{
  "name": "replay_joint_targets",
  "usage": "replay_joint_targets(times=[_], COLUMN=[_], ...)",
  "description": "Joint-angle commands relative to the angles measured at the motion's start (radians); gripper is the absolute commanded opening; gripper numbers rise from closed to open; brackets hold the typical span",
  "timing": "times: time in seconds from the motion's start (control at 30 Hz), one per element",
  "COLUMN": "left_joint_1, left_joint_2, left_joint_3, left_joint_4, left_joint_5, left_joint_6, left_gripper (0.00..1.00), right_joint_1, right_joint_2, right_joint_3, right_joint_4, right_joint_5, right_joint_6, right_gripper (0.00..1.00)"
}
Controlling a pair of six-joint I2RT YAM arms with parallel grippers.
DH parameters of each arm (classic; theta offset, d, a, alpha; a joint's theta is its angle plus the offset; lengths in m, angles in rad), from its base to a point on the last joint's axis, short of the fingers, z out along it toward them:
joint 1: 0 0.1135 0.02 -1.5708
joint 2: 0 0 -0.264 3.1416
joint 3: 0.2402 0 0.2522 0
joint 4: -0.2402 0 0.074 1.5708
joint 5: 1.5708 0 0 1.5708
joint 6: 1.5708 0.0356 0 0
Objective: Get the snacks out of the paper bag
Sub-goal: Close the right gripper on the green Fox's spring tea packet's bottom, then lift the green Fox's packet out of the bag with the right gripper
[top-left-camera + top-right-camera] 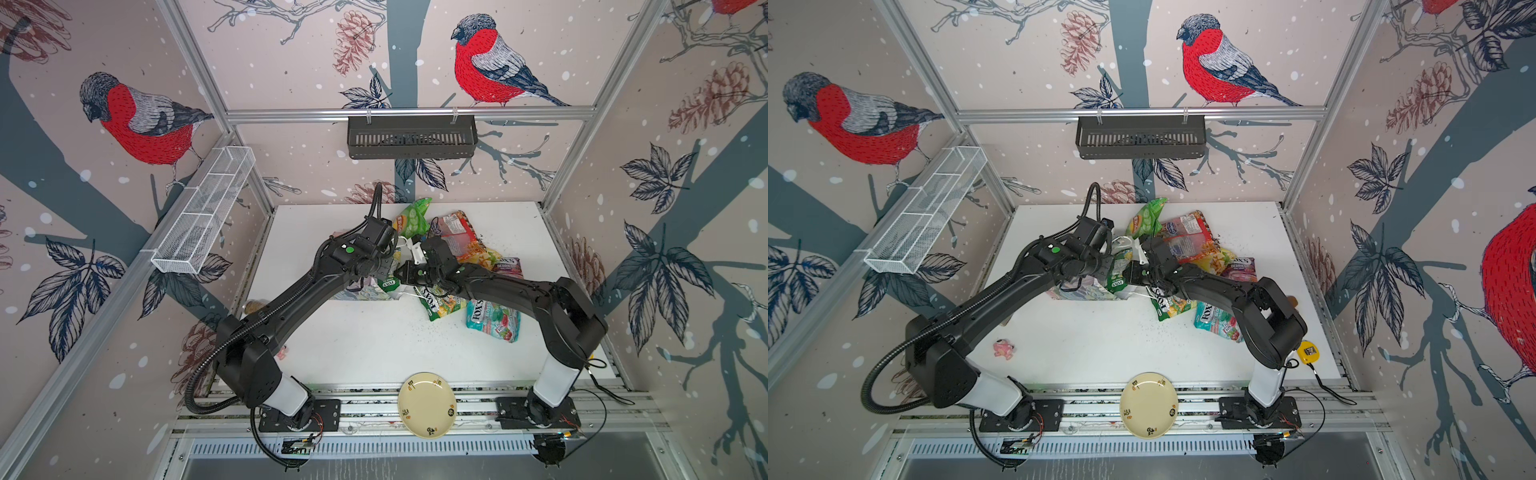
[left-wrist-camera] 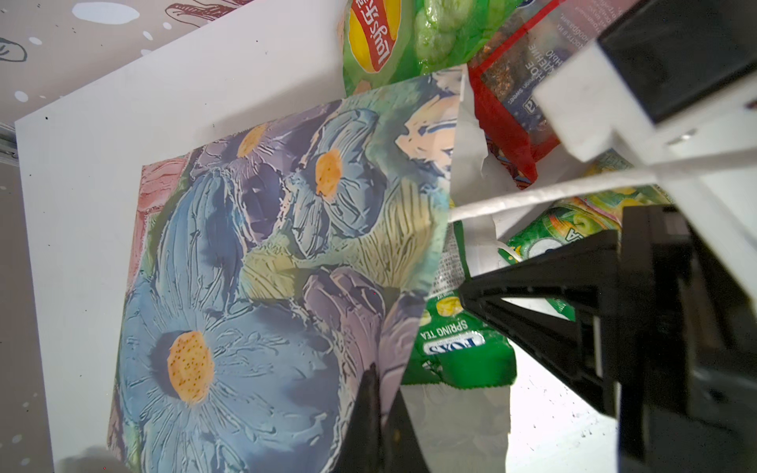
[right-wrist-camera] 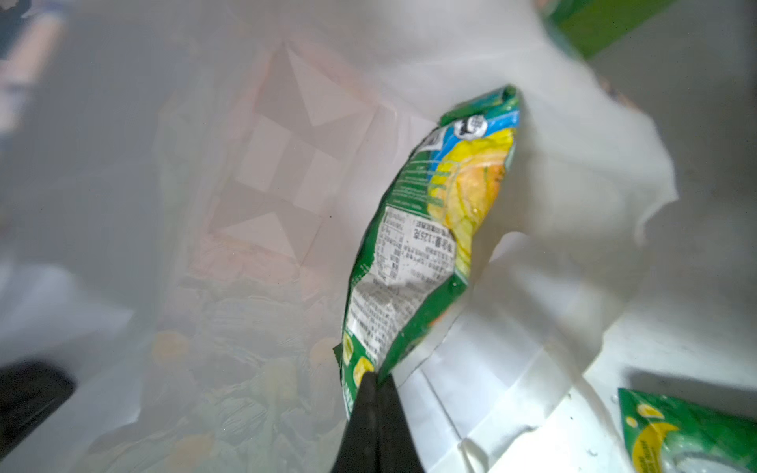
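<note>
The floral paper bag (image 1: pixel 360 291) (image 2: pixel 266 266) lies near the middle of the table with its mouth towards the right. My left gripper (image 2: pixel 379 374) (image 1: pixel 380 272) is shut on its rim. My right gripper (image 3: pixel 375 379) (image 1: pixel 398 275) is shut on a corner of a green FOX'S packet (image 3: pixel 413 254) (image 2: pixel 463 348) that hangs in the bag's white mouth. Outside the bag lie a cucumber packet (image 1: pixel 413 218), a large red one (image 1: pixel 457 232), a yellow one (image 1: pixel 482 259), a purple one (image 1: pixel 509 266), another green FOX'S packet (image 1: pixel 440 303) and a teal one (image 1: pixel 492 320).
A cream plate (image 1: pixel 427 405) sits on the front rail. A pink toy (image 1: pixel 1004 349) lies front left and a yellow tape measure (image 1: pixel 1308 352) at the right edge. A black basket (image 1: pixel 411 137) hangs on the back wall, a white wire basket (image 1: pixel 203 212) on the left.
</note>
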Motion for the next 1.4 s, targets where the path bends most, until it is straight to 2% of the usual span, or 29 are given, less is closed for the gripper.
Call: replay_joint_targets(times=[0.0,0.4,0.7,0.97,1.1,1.23,1.37], left_joint_1=[0.012,0.017,0.06,0.104,0.153,0.238,0.33], left_joint_2=[0.017,0.041,0.026,0.009,-0.006,-0.054,-0.132], left_joint_3=[0.033,0.123,0.141,0.162,0.177,0.15,0.073], left_joint_4=[-0.048,-0.06,-0.052,-0.046,-0.059,-0.048,0.027], left_joint_5=[0.021,0.084,0.146,0.184,0.202,0.25,0.392], left_joint_6=[-0.012,-0.015,-0.026,-0.027,-0.028,-0.041,-0.09], left_gripper=[0.0,0.0,0.0,0.0,0.0,0.0,0.0], right_joint_1=[-0.001,-0.003,-0.02,-0.076,-0.11,-0.131,-0.139], right_joint_2=[-0.04,-0.178,-0.334,-0.506,-0.588,-0.62,-0.603], right_joint_3=[-0.008,-0.001,0.043,0.03,0.029,0.032,0.056], right_joint_4=[0.057,0.069,0.01,-0.043,-0.094,-0.153,-0.24], right_joint_5=[-0.03,-0.076,-0.026,0.08,0.124,0.17,0.213], right_joint_6=[-0.07,-0.203,-0.256,-0.267,-0.282,-0.299,-0.319], right_gripper=[0.0,0.0,0.0,0.0,0.0,0.0,0.0])
